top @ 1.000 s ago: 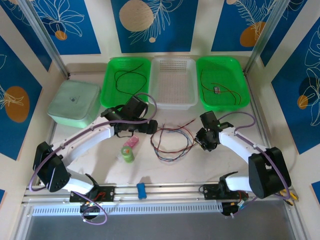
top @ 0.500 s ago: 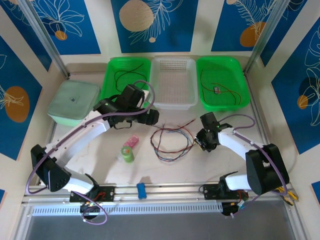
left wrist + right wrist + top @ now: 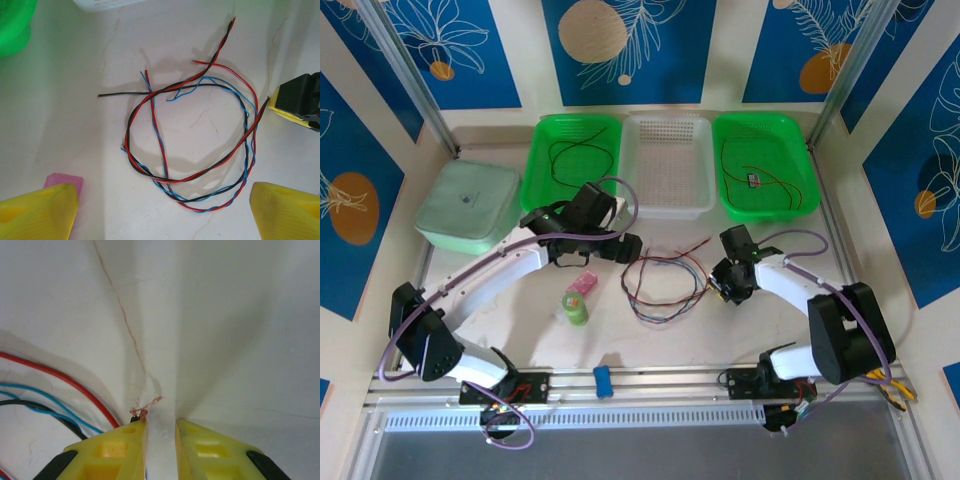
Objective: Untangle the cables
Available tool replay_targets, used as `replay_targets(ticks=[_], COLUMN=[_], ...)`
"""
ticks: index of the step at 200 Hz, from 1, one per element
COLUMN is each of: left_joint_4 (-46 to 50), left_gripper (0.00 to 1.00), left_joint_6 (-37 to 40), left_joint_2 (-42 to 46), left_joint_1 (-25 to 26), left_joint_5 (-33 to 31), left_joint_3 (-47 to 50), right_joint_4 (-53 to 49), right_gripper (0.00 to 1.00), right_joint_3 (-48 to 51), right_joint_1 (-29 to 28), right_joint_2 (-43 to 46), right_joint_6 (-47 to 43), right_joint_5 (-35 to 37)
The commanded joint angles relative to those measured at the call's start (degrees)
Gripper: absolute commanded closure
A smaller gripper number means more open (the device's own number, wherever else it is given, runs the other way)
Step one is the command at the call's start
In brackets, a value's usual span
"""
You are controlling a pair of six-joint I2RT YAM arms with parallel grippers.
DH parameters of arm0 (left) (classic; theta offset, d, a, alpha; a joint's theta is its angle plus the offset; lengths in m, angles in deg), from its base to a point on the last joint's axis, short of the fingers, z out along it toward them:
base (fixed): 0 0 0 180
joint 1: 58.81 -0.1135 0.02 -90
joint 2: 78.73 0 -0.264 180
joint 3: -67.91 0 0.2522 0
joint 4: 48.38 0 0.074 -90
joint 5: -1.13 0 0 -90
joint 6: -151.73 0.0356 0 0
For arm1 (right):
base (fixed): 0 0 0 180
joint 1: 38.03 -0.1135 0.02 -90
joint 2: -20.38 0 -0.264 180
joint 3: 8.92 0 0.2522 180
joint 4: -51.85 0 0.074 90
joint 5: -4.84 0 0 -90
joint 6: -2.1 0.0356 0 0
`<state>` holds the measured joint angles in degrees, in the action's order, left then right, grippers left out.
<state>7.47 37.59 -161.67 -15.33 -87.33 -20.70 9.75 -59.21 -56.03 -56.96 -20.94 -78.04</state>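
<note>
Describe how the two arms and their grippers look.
The left arm and right arm have white curved links between bulky black joints, with a purple cable looped alongside each. The left gripper and right gripper have black bodies and bright yellow wedge-shaped fingers with hollow ribbed cells.

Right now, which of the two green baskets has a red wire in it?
The green basket on the right: a red wire lies in it. The green basket on the left holds only black wire.
</note>
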Motion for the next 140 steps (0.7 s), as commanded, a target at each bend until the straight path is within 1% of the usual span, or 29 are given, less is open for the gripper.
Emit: replay_targets(ticks=[1,20,49,122,140], left_joint_4=[-1.7,-1.9,-2.0,-2.1,-1.7], left_gripper=[0.11,0.11,0.11,0.11,0.11], left_joint_6=[-0.5,-0.4,0.2,0.8,1.2], left_joint_2=[-0.5,-1.2,-2.1,-2.6,-3.1], left_joint_1=[0.6,0.6,0.8,1.4,1.5], left_joint_5=[1.3,1.4,1.7,1.3,1.3], left_joint_3=[0.6,0.4,-0.1,0.2,-0.2], right_joint_4=[-2.1,-1.7,-1.4,1.0,1.1], right_gripper=[0.78,0.78,0.78,0.78,0.78], right_joint_3=[-1.9,-2.5,-4.2,-4.9,-4.6], right_joint_1=[-0.5,0.4,2.0,1.7,1.4], right_joint_2=[3.5,3.0,-1.3,-6.9,-7.1], right_joint_6=[1.2,0.6,-1.0,-1.3,-1.0], right_joint_5=[0.4,0.4,-1.3,-2.7,-2.9])
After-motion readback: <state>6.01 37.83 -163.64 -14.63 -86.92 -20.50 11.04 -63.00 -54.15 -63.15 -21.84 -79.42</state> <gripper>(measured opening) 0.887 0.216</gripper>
